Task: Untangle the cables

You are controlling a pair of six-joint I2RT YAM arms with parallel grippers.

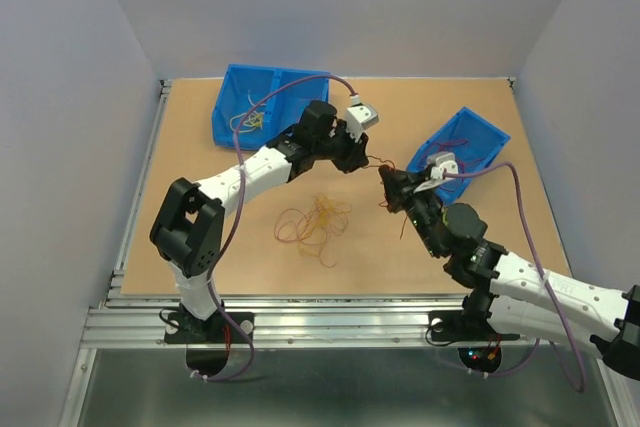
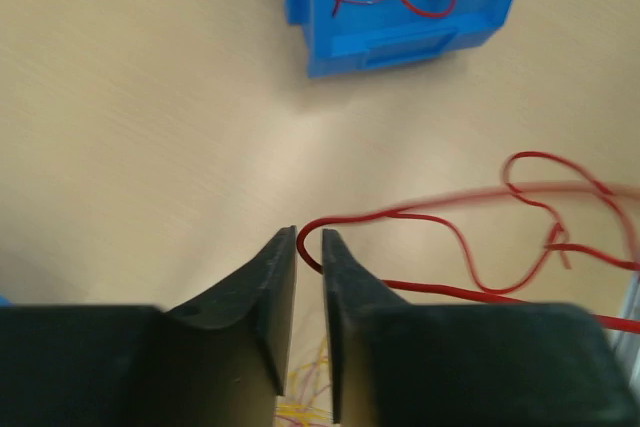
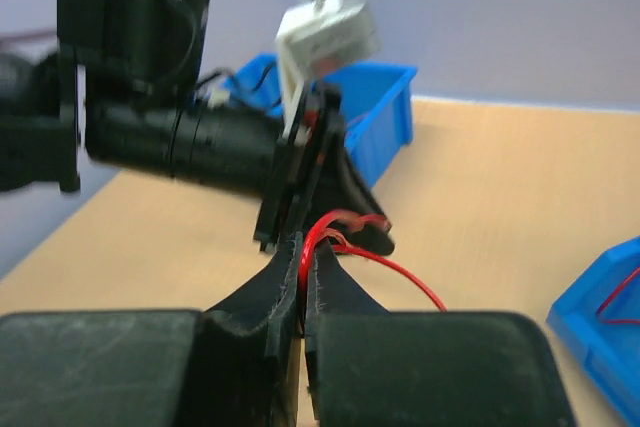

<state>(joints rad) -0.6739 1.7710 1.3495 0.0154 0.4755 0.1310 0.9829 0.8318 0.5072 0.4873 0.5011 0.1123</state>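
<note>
A thin red cable is stretched in the air between my two grippers at mid-table. My right gripper is shut on it; the right wrist view shows the red cable pinched between the fingertips of that gripper. My left gripper faces it from the left. In the left wrist view its jaws stand a narrow gap apart, and the red cable curves through that gap at the tips. A loose pile of yellow, orange and pink cables lies on the table below, and shows through the gap.
A blue bin with thin wires stands at the back left. A second blue bin at the right holds red wires, seen in the left wrist view and the right wrist view. Grey walls surround the table.
</note>
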